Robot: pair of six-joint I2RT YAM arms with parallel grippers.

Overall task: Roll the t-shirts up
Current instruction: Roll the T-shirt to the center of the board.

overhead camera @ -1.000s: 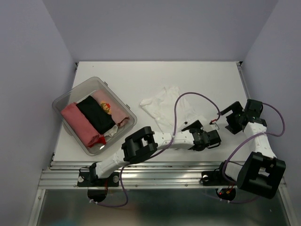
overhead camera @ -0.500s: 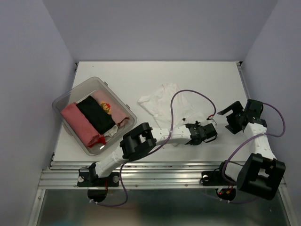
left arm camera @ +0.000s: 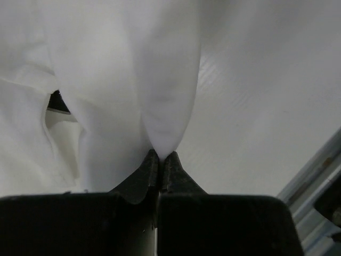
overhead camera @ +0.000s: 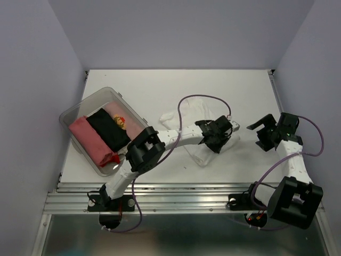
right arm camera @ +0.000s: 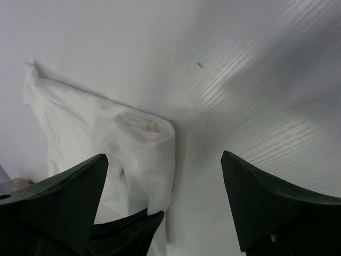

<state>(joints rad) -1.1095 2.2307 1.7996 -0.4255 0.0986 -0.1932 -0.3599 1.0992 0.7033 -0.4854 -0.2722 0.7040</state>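
The white t-shirt [overhead camera: 171, 117] lies crumpled in the middle of the table, partly under my left arm. My left gripper [overhead camera: 216, 141] is over its right part. In the left wrist view the left gripper [left arm camera: 161, 156] is shut on a fold of the white t-shirt [left arm camera: 165, 90]. My right gripper [overhead camera: 265, 131] stands open to the right of the shirt, apart from it. The right wrist view has the right gripper [right arm camera: 162, 156] wide open, with a rolled end of the white t-shirt [right arm camera: 146, 130] ahead. Salmon-pink [overhead camera: 87, 140], black [overhead camera: 109, 131] and printed [overhead camera: 122, 121] t-shirts lie in the tub.
The clear plastic tub [overhead camera: 72, 114] stands at the left of the table. Purple cables loop over the table above both arms. A metal rail [overhead camera: 186, 194] runs along the near edge, and walls close in the table on three sides.
My left gripper has shut on the white t-shirt and turned almost on the spot. The right arm has barely moved.
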